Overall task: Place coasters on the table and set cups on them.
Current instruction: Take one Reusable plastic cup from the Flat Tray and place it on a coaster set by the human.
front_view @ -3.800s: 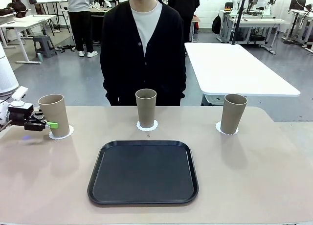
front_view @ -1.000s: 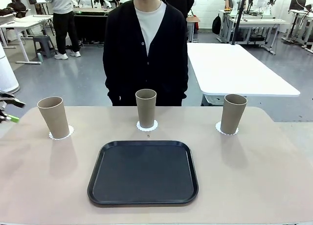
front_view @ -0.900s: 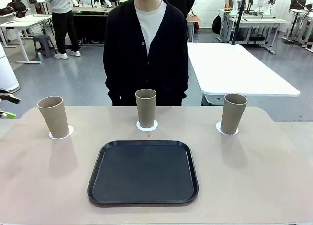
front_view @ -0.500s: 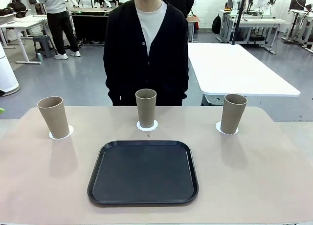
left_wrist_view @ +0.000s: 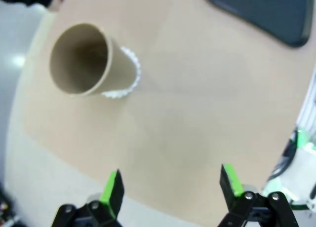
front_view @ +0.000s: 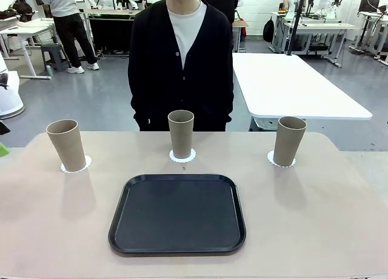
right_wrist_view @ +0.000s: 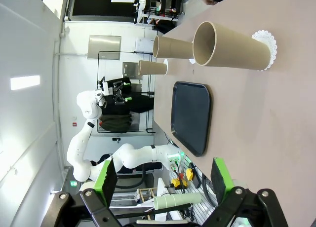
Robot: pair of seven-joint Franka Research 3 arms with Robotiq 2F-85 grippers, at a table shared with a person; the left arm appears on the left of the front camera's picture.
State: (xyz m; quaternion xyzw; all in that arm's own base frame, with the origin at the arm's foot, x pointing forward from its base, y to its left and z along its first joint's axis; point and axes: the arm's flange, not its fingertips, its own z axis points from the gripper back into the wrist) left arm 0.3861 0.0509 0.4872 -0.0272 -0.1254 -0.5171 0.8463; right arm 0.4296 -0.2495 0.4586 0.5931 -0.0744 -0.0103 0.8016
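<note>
Three beige-brown cups stand upright on the tan table (front_view: 321, 218), each on a white scalloped coaster: the left cup (front_view: 66, 144) on its coaster (front_view: 76, 165), the middle cup (front_view: 180, 132) on its coaster (front_view: 182, 156), the right cup (front_view: 289, 139) on its coaster (front_view: 280, 162). My left gripper (left_wrist_view: 170, 185) hangs open above the table's left edge, well clear of the left cup (left_wrist_view: 86, 59) and its coaster (left_wrist_view: 127, 79). One green pad (front_view: 2, 149) peeks in at the front view's left border. Open and holding nothing, my right gripper (right_wrist_view: 160, 180) is far from the right cup (right_wrist_view: 232, 42).
A black rounded-square tray (front_view: 177, 213) lies bare in the near middle of the table. A person in a black cardigan (front_view: 180, 60) stands at the far side behind the middle cup. A white rectangular table (front_view: 291, 85) stands behind on the right.
My left gripper has drawn back leftward from the left cup until only a sliver shows at the picture's edge. The cups, coasters and tray have not moved.
</note>
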